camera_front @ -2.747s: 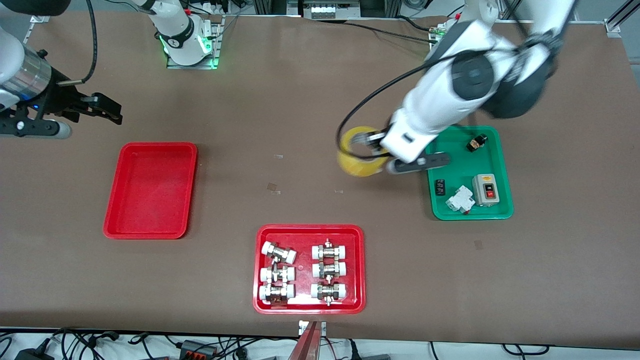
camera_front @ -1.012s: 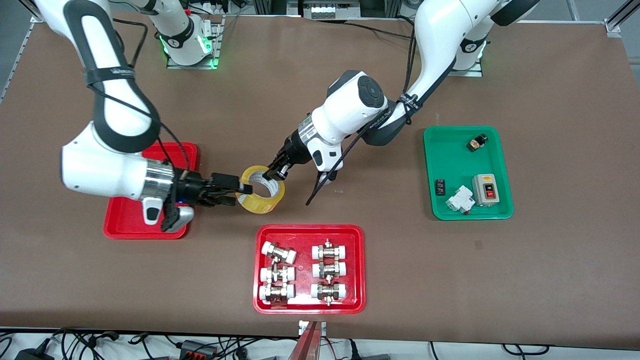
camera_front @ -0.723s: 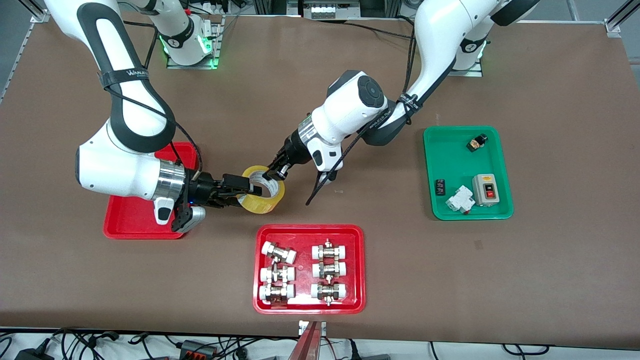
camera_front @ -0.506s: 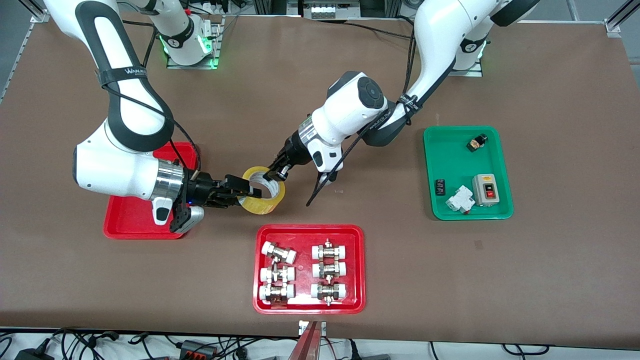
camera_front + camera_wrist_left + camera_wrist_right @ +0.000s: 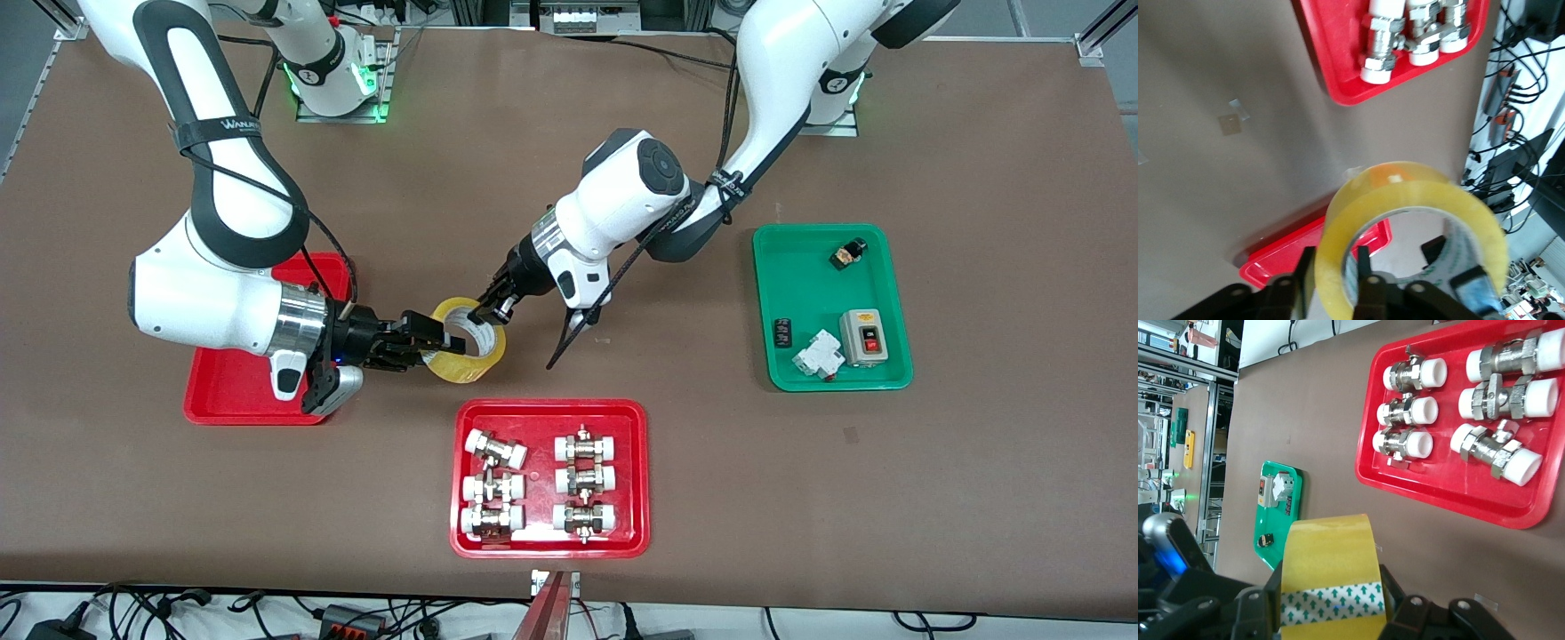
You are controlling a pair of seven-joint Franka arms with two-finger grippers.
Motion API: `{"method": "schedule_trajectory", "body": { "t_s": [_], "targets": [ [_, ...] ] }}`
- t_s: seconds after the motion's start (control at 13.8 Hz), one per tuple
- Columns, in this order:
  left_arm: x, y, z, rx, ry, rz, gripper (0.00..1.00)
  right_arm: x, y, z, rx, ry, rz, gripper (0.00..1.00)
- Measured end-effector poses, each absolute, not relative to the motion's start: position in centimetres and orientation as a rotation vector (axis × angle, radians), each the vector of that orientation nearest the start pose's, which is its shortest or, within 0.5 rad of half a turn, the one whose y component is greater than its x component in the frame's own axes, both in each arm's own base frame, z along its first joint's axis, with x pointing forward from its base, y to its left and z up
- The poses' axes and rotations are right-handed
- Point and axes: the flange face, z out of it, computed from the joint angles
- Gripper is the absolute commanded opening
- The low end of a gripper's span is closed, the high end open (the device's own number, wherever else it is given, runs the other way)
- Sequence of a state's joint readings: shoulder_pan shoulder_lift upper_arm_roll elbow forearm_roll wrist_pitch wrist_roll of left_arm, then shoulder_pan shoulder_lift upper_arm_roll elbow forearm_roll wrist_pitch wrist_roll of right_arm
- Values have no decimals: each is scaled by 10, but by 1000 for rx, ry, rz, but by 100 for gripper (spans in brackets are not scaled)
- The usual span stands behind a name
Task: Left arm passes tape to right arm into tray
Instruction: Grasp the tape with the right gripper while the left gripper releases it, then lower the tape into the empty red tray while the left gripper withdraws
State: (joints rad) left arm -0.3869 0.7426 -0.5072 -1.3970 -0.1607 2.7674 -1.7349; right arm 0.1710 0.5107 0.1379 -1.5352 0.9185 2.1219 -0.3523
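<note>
Tape [image 5: 468,339] up over table [image 5: 569,142], tilted, hole facing up toward camera. Pinched by left claw [image 5: 492,307] at 1 o'clock, right claw [image 5: 438,339] at 9. Tray [image 5: 222,400] beside.

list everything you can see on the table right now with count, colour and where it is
tape: 1, translucent yellow with a whitish core, held up between both grippers, over bare table between the plain red tray and the tray of fittings
plain red tray: 1, red, toward the right arm's end, partly under that arm
tray of fittings: 1, red, nearest the front camera
metal fittings: 6, silver with white caps, in that tray
green tray: 1, green, toward the left arm's end
electrical parts: 4, black, white and grey, in the green tray
table: 1, brown
left gripper: 1, black, jaws shut on the tape's wall
right gripper: 1, black, jaws shut on the tape's wall
</note>
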Motion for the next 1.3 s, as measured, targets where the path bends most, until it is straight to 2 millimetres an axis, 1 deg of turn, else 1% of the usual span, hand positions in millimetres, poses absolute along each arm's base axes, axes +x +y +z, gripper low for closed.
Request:
{"method": "schedule_trajectory", "body": {
  "t_s": [0.14, 0.22, 0.29, 0.36, 0.43, 0.51, 0.58, 0.65, 0.8, 0.87, 0.94, 1.08, 1.23, 1.3],
  "targets": [
    [584, -512, 392, 2000, 1248, -137, 100, 672, 232, 385, -2279, -174, -108, 5],
    [597, -499, 398, 2010, 1221, -81, 100, 672, 231, 385, -2280, -173, -108, 5],
    [612, -480, 405, 2011, 1206, -28, 100, 673, 229, 385, -2283, -171, -110, 5],
    [627, -460, 413, 2014, 1198, 16, 100, 675, 223, 384, -2291, -166, -114, 5],
    [640, -440, 421, 2043, 1179, 53, 100, 678, 209, 382, -2305, -158, -112, 5],
    [648, -421, 428, 2107, 1142, 81, 100, 680, 188, 378, -2317, -149, -86, 5],
    [655, -402, 435, 2200, 1083, 102, 100, 682, 160, 371, -2321, -142, -45, 5],
    [659, -383, 442, 2304, 1008, 112, 100, 682, 126, 360, -2321, -145, -7, 5],
    [662, -347, 453, 2495, 830, 107, 100, 676, 58, 330, -2337, -177, 43, 5],
    [662, -334, 456, 2568, 738, 96, 100, 671, 27, 314, -2348, -199, 64, 6],
    [661, -321, 458, 2634, 658, 71, 100, 666, 1, 299, -2355, -224, 83, 7],
    [658, -288, 464, 2757, 521, -22, 100, 657, -40, 275, -2358, -290, 98, 7],
    [650, -240, 492, 2871, 321, -120, 100, 649, -72, 250, -2348, -352, 89, 7],
    [644, -210, 507, 2916, 198, -173, 100, 644, -84, 236, -2337, -373, 87, 14]
  ]
}}
